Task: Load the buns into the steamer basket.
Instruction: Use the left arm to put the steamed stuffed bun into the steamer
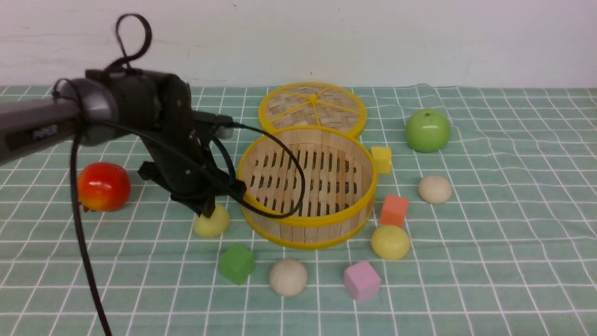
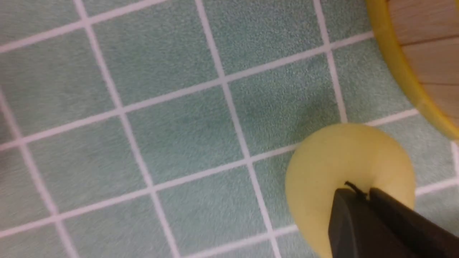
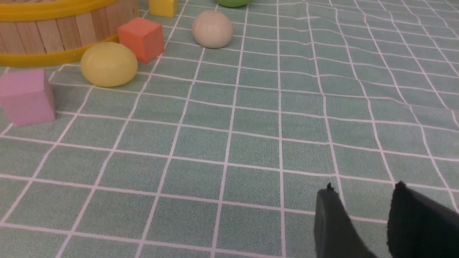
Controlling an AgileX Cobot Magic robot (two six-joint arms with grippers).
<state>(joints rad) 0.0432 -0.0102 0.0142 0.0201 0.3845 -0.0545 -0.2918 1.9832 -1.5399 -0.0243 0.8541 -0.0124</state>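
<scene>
By basket (image 1: 303, 232) rim, gripper (image 1: 207, 212) maybe touching bun (image 1: 213, 225)

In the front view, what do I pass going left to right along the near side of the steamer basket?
Left pale yellow bun → green cube → beige bun → pink cube → right pale yellow bun.

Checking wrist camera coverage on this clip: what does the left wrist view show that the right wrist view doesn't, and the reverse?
Left wrist only: the left gripper, shut, tips at a yellow bun. Right wrist only: the right gripper, open, a second yellow bun, a beige bun, the orange cube and pink cube. Both: the steamer basket's outer wall and the checked cloth.
</scene>
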